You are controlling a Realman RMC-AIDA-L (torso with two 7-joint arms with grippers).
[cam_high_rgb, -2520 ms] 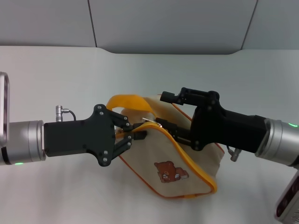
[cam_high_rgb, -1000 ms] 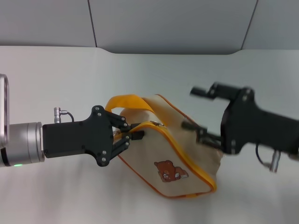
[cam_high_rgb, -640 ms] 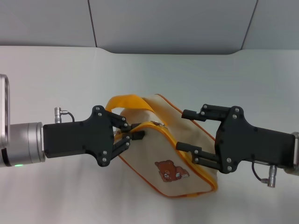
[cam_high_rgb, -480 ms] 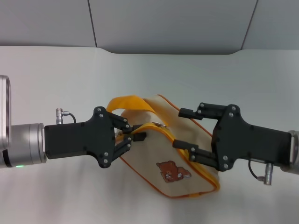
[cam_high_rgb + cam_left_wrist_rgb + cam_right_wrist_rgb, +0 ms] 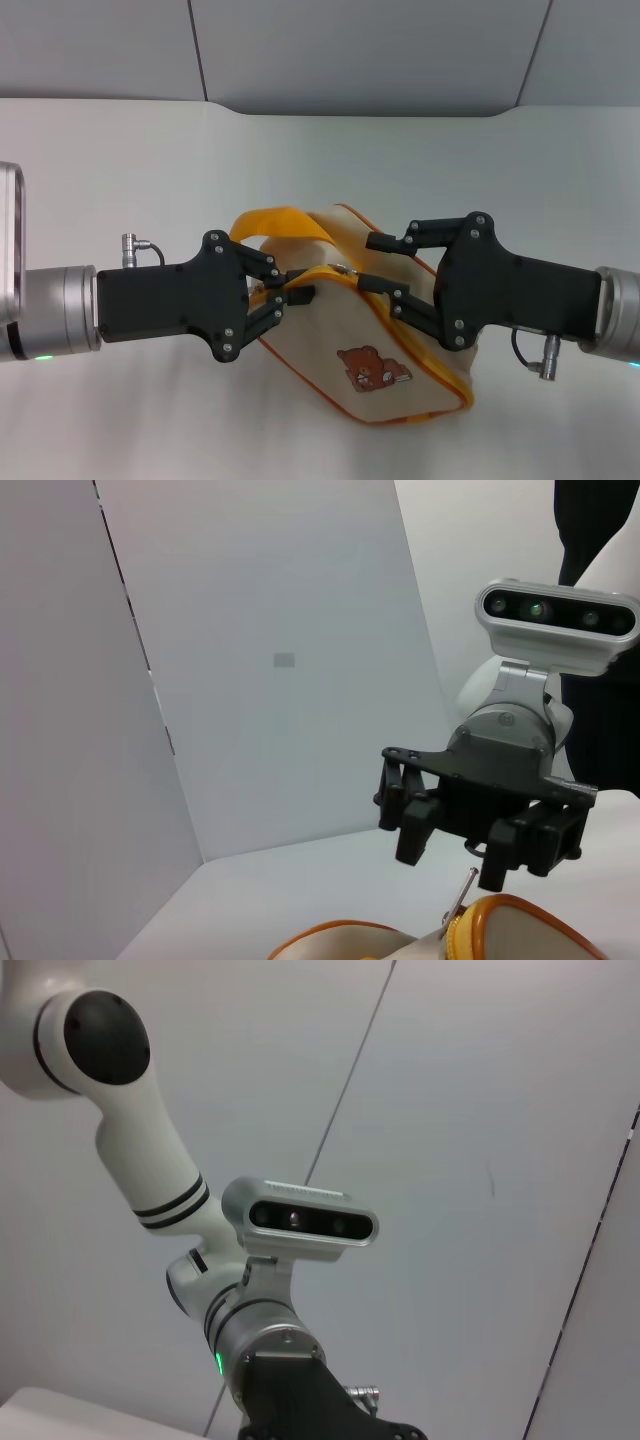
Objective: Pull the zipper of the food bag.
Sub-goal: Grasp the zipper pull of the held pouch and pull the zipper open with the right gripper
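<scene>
The beige food bag, with a brown bear picture and a yellow loop handle, lies on the white table. Its yellow-orange zipper runs along the top edge. The small silver pull tab sits near the bag's left end. My left gripper is shut on the bag's left end beside the tab. My right gripper is open, its fingers on either side of the zipper just right of the tab. The left wrist view shows the right gripper, the tab and the zipper.
The white table spreads all around the bag, with grey wall panels behind it. The right wrist view shows the left arm with its wrist camera and the wall.
The right gripper pulled back to the right, then came back left to the pull tab and closed partway. The left gripper kept its hold, and the bag shifted slightly.
</scene>
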